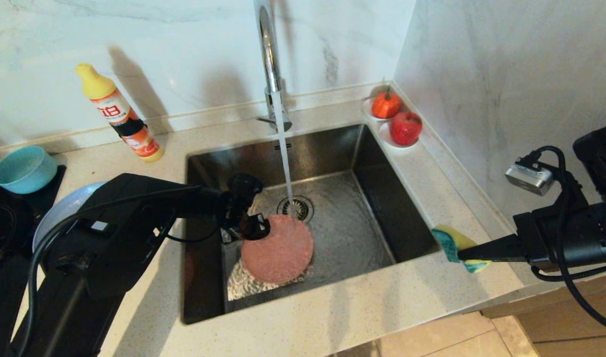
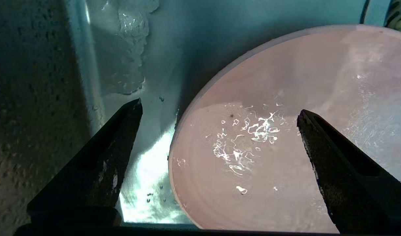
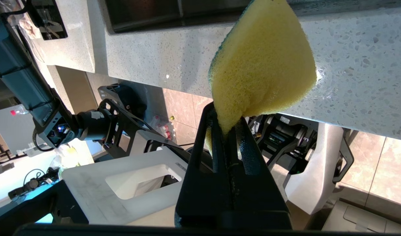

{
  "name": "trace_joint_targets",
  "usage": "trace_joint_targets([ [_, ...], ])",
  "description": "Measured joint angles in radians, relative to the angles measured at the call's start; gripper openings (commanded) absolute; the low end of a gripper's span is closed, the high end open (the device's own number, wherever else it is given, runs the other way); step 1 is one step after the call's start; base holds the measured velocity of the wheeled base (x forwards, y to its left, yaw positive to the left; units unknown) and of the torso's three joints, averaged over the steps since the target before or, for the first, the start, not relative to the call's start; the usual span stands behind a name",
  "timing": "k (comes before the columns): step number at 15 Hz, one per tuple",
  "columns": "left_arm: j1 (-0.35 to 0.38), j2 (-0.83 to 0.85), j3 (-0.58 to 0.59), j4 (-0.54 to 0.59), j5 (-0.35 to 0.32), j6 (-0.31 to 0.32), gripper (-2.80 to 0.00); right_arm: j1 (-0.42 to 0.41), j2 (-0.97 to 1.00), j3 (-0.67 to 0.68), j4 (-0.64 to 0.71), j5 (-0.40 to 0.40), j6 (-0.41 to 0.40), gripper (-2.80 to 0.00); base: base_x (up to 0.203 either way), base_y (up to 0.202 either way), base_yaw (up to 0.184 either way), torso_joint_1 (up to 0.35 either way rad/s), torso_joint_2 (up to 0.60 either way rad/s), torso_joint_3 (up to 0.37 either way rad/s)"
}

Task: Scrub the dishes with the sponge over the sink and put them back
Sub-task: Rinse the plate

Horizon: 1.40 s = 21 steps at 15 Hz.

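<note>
Three dishes are showing, none judged finished: pink plate (image 1: 278,248) is lying flat on the floor of the sink (image 1: 382,218), just beside the drain, with tap water running; pale plate (image 1: 60,210) and teal bowl (image 1: 24,169) are waiting on the counter at the left. Left gripper (image 2: 220,131) is hanging above the pink plate's edge, jaws spread wide, holding nothing. Right gripper (image 3: 228,131) is pinching the sponge (image 3: 263,65) over the counter to the right of the basin. Scrubbing and returning are apparently remaining.
</note>
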Motion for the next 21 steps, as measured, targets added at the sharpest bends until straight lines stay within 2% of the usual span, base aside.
trace_joint_targets([
  [21,0.006,0.060,0.000,-0.003,0.009,0.019,0.00,-0.001,0.000,0.001,0.000,0.008,0.000,-2.80,0.000,0.000,0.000,0.000,0.00,0.000],
])
